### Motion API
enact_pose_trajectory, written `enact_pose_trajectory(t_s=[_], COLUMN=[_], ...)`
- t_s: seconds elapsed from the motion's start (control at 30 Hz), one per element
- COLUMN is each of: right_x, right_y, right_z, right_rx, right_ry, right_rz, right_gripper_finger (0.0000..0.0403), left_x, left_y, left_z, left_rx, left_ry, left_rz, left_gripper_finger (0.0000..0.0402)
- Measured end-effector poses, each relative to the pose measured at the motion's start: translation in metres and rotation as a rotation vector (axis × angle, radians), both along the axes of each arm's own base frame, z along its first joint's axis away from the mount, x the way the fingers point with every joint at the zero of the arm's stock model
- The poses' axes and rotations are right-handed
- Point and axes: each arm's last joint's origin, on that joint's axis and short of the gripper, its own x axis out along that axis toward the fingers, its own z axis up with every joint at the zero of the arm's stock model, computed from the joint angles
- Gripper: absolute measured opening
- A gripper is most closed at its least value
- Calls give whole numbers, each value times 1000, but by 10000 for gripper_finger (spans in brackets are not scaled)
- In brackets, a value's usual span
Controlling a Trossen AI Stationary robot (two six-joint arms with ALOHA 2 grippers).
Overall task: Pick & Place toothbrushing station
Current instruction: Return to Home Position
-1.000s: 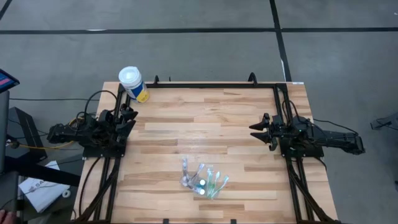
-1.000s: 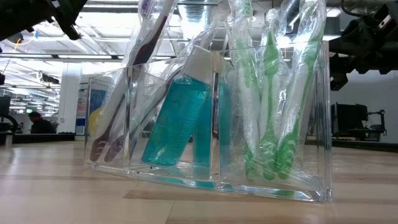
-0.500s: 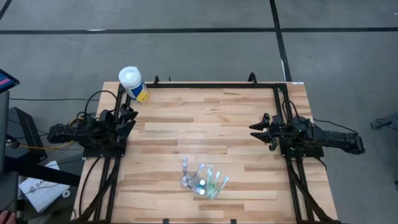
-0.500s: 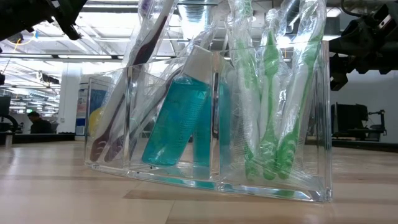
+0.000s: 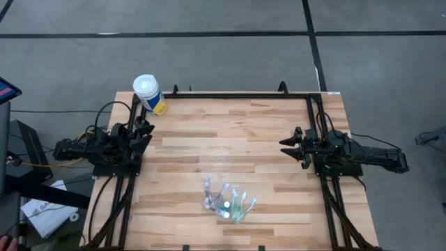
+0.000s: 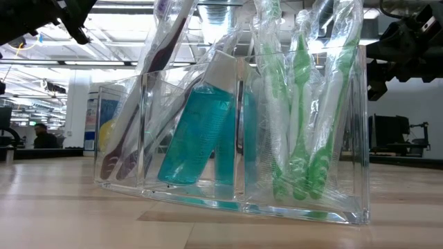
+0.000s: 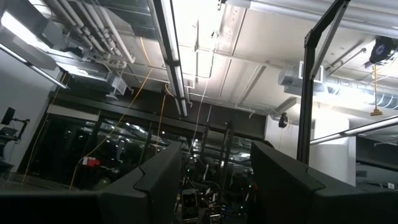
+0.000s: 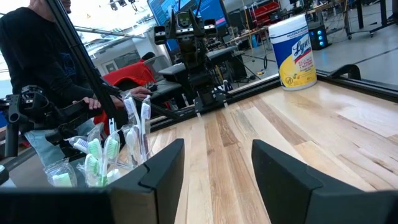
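From above, we could not tell the toothbrushes (image 5: pixel 237 203) apart: they were too small, standing well apart from the left gripper (image 5: pixel 148 128) and the right gripper (image 5: pixel 283 145). At tabletop height their upper ends ran past the picture's edge. Ahead of the right gripper's fingers (image 8: pixel 163 169), the clear organizer (image 8: pixel 65 169) was partly cut off, as was the person (image 8: pixel 40 53) beyond it.

White-capped canister (image 5: pixel 148 93) with a yellow label stands upright at the wooden table's (image 5: pixel 230 139) top-left corner in the high view. Grey floor (image 5: pixel 209 42) with dark lines surrounds the table. Person in dark top (image 8: pixel 37 56) stands beside the table; another person (image 6: pixel 41 136) is far off in the room.
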Motion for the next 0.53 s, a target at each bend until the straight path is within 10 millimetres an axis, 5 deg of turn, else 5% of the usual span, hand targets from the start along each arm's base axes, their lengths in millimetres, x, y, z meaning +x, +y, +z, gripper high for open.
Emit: enact_pose_trajectory(t_s=[0.53], right_x=[0], right_y=[0], right_z=[0], right_rx=[0], right_ry=[0], right_rz=[0], right_gripper_finger=[178], left_x=[0], left_y=[0], left_z=[0], left_rx=[-3], left_ry=[0], left_rz=[3], left_gripper_finger=[188])
